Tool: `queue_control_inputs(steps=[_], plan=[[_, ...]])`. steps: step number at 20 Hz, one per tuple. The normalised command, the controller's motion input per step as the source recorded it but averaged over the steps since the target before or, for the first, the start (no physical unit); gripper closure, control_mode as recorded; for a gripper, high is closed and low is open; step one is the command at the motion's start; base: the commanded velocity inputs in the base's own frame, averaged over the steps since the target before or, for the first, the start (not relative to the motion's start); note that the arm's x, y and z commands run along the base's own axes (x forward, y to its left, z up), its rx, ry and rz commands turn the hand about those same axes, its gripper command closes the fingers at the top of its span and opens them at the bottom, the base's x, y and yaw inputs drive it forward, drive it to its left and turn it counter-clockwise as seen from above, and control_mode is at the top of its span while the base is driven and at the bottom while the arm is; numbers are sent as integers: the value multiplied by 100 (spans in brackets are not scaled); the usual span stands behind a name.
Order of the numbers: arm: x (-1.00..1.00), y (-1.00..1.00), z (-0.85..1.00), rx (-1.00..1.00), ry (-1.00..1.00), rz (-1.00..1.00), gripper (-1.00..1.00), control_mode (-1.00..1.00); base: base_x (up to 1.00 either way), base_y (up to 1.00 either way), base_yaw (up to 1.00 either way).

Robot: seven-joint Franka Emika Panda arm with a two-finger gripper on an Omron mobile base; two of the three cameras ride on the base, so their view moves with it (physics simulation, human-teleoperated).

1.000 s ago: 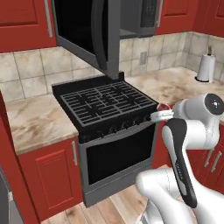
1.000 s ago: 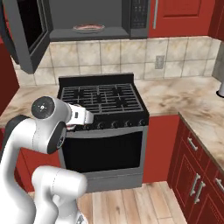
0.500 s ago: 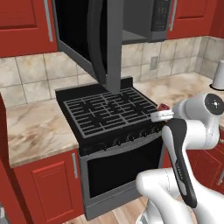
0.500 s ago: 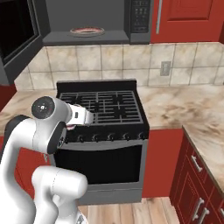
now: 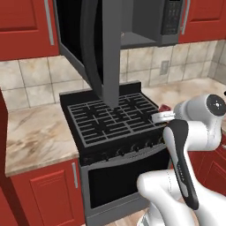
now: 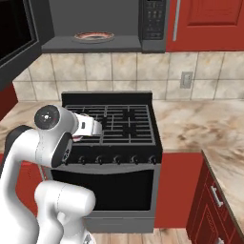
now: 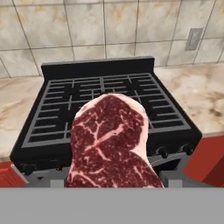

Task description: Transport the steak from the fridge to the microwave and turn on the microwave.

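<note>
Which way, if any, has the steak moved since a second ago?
Yes. The steak has come nearer the stove: in the left base view the stove has grown and slid right under it.

The whole picture is shifting in both base views, so the base is driving rather than the things moving: the black stove (image 5: pixel 112 121) is growing larger and sliding toward the middle of the frame, sitting squarely ahead in the right base view. The microwave (image 6: pixel 102 26) above it is coming closer too, its open door (image 5: pixel 103 48) now looming large over the grates in the left base view and its round plate (image 6: pixel 94 36) reading more clearly. The paper towel roll on the far counter is slipping off the right edge.
</note>
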Motion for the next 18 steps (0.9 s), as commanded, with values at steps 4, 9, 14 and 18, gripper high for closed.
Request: queue_control_inputs(steps=[4, 9, 14, 18], plan=[[0, 0, 0, 0, 0, 0, 100, 100, 43, -24, 15], [0, 0, 0, 0, 0, 0, 100, 100, 43, -31, 16], [0, 0, 0, 0, 0, 0, 100, 100, 48, -29, 16], [0, 0, 0, 0, 0, 0, 100, 100, 42, -19, 16]])
